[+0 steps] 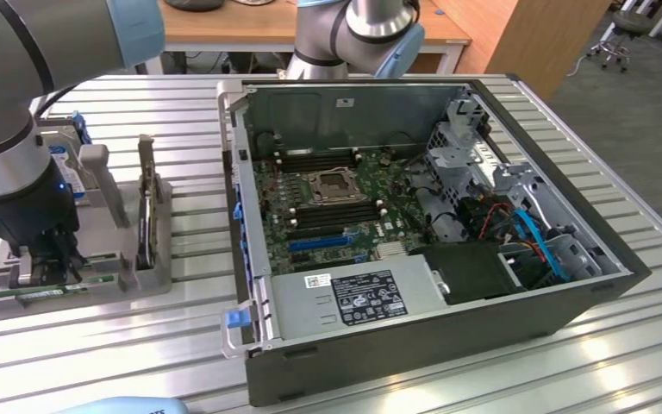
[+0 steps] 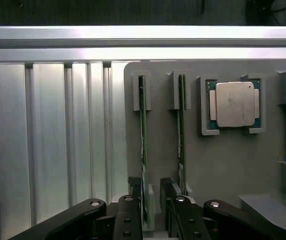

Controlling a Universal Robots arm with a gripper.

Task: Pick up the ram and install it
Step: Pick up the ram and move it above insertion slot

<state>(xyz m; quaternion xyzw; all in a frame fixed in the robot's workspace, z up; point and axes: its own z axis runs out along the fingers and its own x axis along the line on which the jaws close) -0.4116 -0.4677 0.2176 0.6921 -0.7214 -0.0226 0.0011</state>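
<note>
The gripper hangs low over the grey fixture tray, which sits at about nine o'clock from the open computer case as the exterior view shows it. Its jaws stand part open and hold nothing.

In the wrist view, the ram stands on its thin edge in the tray's outermost slot. One end runs in between the two black fingers, so there is a finger facing each flat side. I cannot tell whether either pad is touching the board yet. The stick is therefore straight under the tool, not off to one side.

In the exterior view the ram's long axis runs roughly nine o'clock to three o'clock along the tray's front edge. The jaws are set across that line, about twelve to six, so they look squared to the stick's thin dimension.

A second memory stick stands parallel just beside the ram, on the side toward the processor chip. One finger sits in the narrow lane between the two sticks. To my eye, that lane is the tight spot for any grip here.
</note>
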